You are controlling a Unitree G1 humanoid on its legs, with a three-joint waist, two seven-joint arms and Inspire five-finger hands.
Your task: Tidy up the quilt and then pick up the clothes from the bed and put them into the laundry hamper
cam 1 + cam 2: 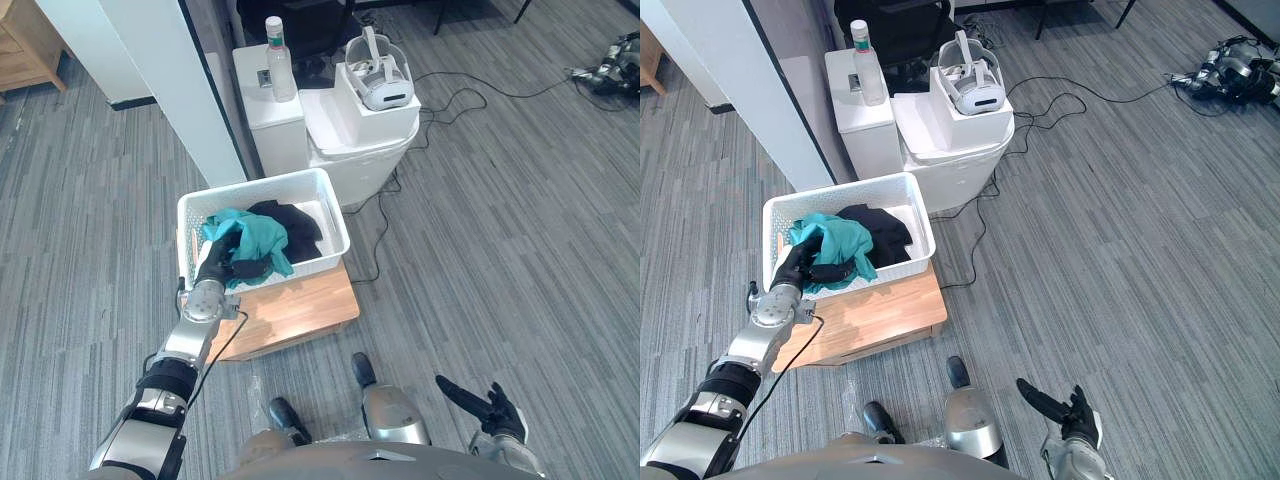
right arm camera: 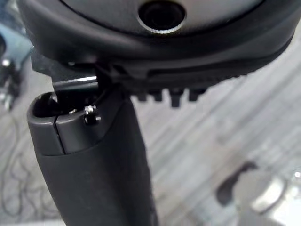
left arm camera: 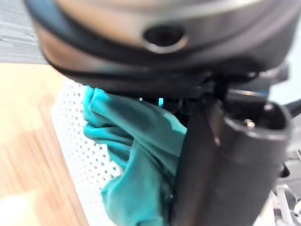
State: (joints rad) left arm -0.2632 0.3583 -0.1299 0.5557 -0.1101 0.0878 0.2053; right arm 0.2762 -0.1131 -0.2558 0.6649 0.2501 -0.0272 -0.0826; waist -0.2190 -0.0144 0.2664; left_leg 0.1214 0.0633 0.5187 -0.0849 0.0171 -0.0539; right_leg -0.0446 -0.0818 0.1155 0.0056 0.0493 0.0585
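The right hand (image 1: pixel 495 408) hangs low at the near right over the floor (image 1: pixel 500 230), with its fingers straight and spread and nothing in them. At the near left, the left hand (image 1: pixel 222 265) reaches over the near rim of the hamper (image 1: pixel 337 215), fingers and thumb curled on a teal cloth (image 1: pixel 262 235). The left wrist view shows the same cloth bunched against the thumb, inside the perforated white wall. A black cloth (image 1: pixel 295 222) lies in the hamper just right of the teal one and touches it.

The hamper sits on a low wooden stand (image 1: pixel 300 305), on its far part. The floor is grey carpet in fine stripes.

Farther off stand white units (image 1: pixel 350 140). On them are a clear bottle (image 1: pixel 280 65) whose label print is too small to read and a white headset (image 1: pixel 380 75) in a tray. Black cables (image 1: pixel 470 90) trail to the right of them. A white wall (image 1: pixel 170 70) rises at the far left, with wooden furniture (image 1: pixel 25 40) beyond it.
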